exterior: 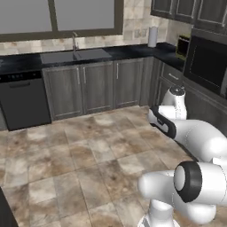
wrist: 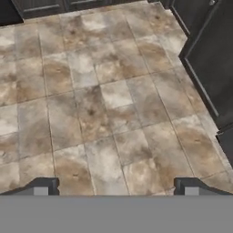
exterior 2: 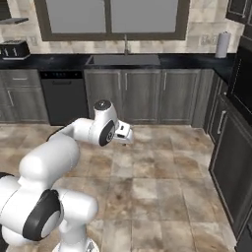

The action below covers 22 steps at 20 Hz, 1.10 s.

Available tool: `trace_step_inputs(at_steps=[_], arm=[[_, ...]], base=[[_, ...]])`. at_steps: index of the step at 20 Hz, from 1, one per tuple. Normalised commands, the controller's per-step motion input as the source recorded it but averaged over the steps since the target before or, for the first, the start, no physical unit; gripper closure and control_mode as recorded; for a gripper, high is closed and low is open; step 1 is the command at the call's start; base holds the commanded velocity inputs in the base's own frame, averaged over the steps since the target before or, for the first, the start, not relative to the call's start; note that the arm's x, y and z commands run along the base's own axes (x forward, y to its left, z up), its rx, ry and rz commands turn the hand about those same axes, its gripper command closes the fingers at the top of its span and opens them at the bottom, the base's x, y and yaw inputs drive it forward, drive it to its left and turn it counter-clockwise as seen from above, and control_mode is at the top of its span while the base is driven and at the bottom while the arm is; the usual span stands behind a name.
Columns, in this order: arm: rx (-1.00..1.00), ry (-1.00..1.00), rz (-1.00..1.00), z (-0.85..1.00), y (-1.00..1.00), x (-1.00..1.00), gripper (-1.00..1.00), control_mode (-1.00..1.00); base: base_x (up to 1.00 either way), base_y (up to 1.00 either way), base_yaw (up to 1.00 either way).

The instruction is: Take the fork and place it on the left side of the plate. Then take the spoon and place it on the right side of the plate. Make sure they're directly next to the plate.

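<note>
Fingertips (wrist: 45,186) of your end effector (wrist: 116,187) sit at the near edge of the hand view, spread wide apart with nothing between them, over bare tiled floor (wrist: 104,113). You have no fork, spoon or plate to aim at yet, so where they lie cannot be told from here. Judging from the task alone, expect both utensils to be light, stiff, thin metal and slippery; they will lie almost flat on whatever carries them, so plan to pinch across the narrow handle near its middle, fingers straddling it, and press low before you close. Treat the plate as breakable and leave it where it stands.

Farther out, the arm (exterior 2: 93,132) reaches forward at mid height over the floor. On your right, dark cabinet fronts (wrist: 211,59) run along the wall. At the far side, the black worktop (exterior: 128,52) carries a sink (exterior 2: 124,60) under the window, with a dishwasher (exterior: 23,99) to its left, a toaster (exterior 2: 14,48) far left and a paper towel roll (exterior: 152,36) toward the right corner. You probably need to drive the base first to find the setting.
</note>
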Motion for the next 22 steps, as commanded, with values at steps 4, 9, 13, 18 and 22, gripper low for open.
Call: trace_step_inputs(at_steps=[4,9,13,18,22], arm=[[0.00,0.00,0.00,0.00,0.00,0.00,-1.00,1.00],[0.00,0.00,0.00,0.00,0.00,0.00,-1.00,1.00],[0.00,0.00,0.00,0.00,0.00,0.00,-1.00,1.00],[0.00,0.00,0.00,0.00,0.00,0.00,-1.00,1.00],[0.00,0.00,0.00,0.00,0.00,0.00,-1.00,1.00]], base=[[1.00,-0.25,0.35],[1.00,-0.22,0.35],[1.00,-0.06,0.26],[1.00,-0.03,0.23],[1.00,0.01,0.18]])
